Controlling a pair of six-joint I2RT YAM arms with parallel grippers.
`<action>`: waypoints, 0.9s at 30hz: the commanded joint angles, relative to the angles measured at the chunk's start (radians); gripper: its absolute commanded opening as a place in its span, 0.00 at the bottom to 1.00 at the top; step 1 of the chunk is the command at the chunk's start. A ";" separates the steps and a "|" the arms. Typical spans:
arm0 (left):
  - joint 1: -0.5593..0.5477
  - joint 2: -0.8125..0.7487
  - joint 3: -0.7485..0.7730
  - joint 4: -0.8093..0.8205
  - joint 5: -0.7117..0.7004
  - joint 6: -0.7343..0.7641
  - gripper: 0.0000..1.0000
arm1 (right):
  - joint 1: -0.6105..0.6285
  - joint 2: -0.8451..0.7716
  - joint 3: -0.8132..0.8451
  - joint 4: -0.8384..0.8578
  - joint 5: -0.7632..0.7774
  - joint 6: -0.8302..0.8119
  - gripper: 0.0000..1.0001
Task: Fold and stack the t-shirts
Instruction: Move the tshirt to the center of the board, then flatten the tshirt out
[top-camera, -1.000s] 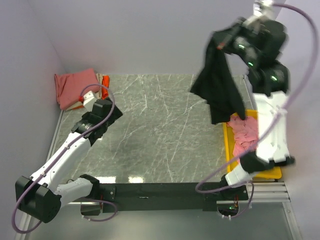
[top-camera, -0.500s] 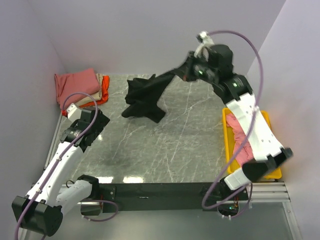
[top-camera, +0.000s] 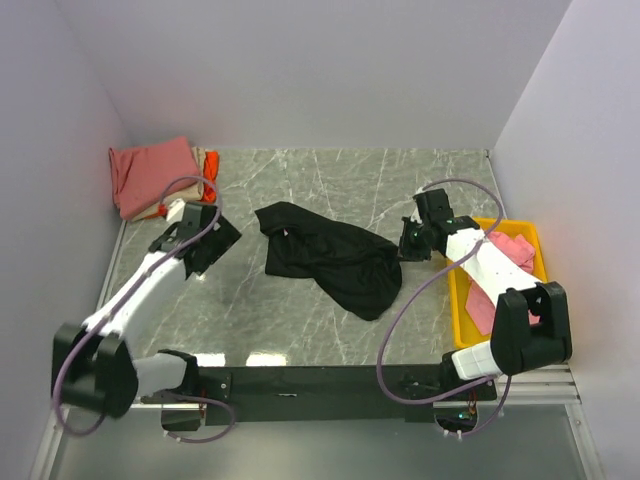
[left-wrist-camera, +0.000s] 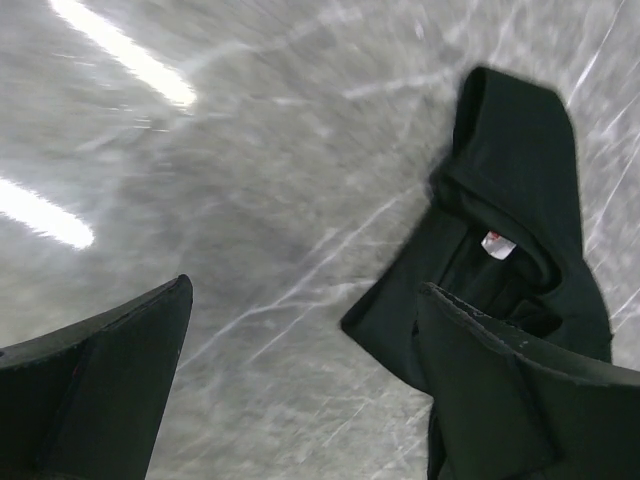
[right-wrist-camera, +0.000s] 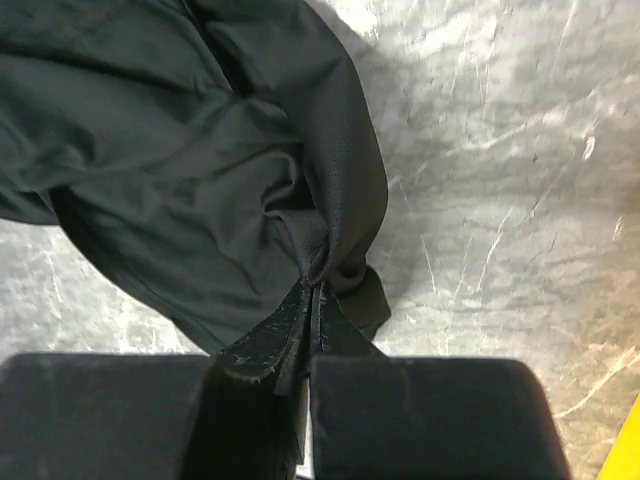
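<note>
Pinching the black t-shirt (top-camera: 330, 255) by its right edge with your right gripper (right-wrist-camera: 308, 300), left gripper (top-camera: 212, 245) spread, you've got it crumpled mid-desk (top-camera: 300, 330), unfolded, beside the far-left folded stack (top-camera: 155, 175), with the pink t-shirt (top-camera: 495, 270) waiting in the bin (top-camera: 458, 295).

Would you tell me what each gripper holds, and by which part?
The right gripper pinches an edge fold of the black t-shirt, at the end away from its neck tag. The left gripper is open, holding nothing.
</note>
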 joint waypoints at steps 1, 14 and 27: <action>0.003 0.158 0.045 0.216 0.176 0.084 0.99 | 0.002 -0.032 0.045 0.063 0.030 -0.002 0.00; 0.003 0.769 0.419 0.385 0.325 0.103 0.74 | 0.002 0.052 0.062 0.092 -0.015 0.018 0.00; -0.005 0.695 0.493 0.412 0.328 0.169 0.01 | 0.002 -0.027 0.140 0.029 0.054 -0.013 0.00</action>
